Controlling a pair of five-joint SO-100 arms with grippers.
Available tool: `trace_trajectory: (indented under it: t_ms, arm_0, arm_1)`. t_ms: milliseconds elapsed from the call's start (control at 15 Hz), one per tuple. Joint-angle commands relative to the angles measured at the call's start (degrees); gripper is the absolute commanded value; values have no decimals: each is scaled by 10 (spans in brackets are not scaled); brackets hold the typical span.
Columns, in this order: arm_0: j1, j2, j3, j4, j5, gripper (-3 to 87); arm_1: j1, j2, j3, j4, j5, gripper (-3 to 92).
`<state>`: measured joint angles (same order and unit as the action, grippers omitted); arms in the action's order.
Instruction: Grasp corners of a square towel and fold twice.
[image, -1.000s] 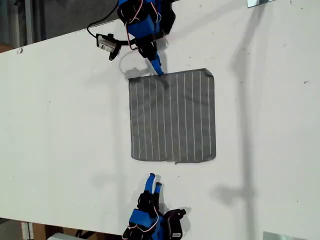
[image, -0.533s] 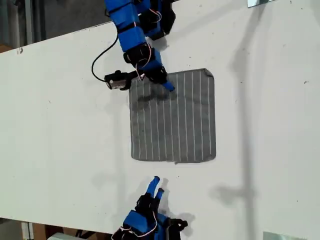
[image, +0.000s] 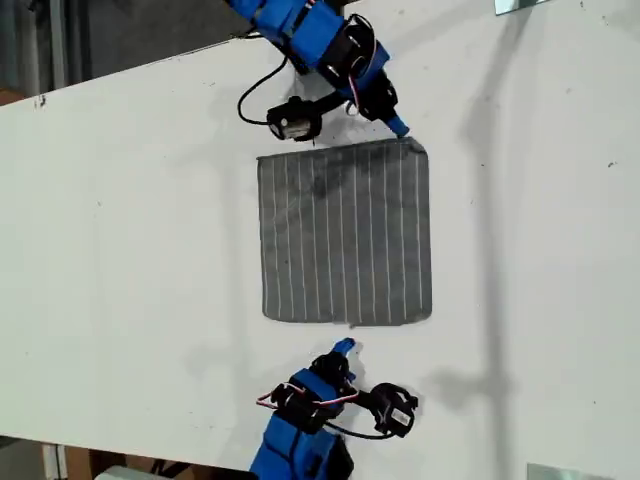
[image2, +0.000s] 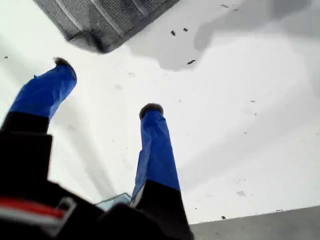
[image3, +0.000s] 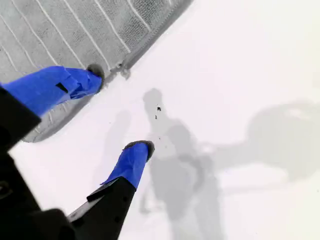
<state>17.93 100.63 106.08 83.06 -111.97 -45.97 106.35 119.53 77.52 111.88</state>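
Plainly released, my first claw (image2: 107, 86) and my second claw (image3: 118, 109) each show the towel (image: 345, 235) cut off.

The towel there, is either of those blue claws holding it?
No. The towel lies flat; my first gripper and my second gripper are both open, gripping nothing.

This looks like a robotics lab or test bench rather than a home. A broad, plain white tabletop (image: 120, 250) fills nearly the whole exterior view, bare apart from the towel and a few dark specks. Two small blue-and-black robot arms with exposed red and white wiring stand at opposite edges, one at the exterior view's top (image: 315, 45), the other at its bottom (image: 310, 430). Dim grey surroundings show past the tabletop's edge.
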Motion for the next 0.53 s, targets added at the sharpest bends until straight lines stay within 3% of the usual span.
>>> trace_trajectory:
  t_ms: [0,467]
  arm_0:
    - [44,-11,-47,12,-45,256]
    - [79,-48,-69,12,-80,257]
  arm_1:
    - [-28,-79,-91,-25,5,306]
    - [18,-219,-165,-96,-86,320]
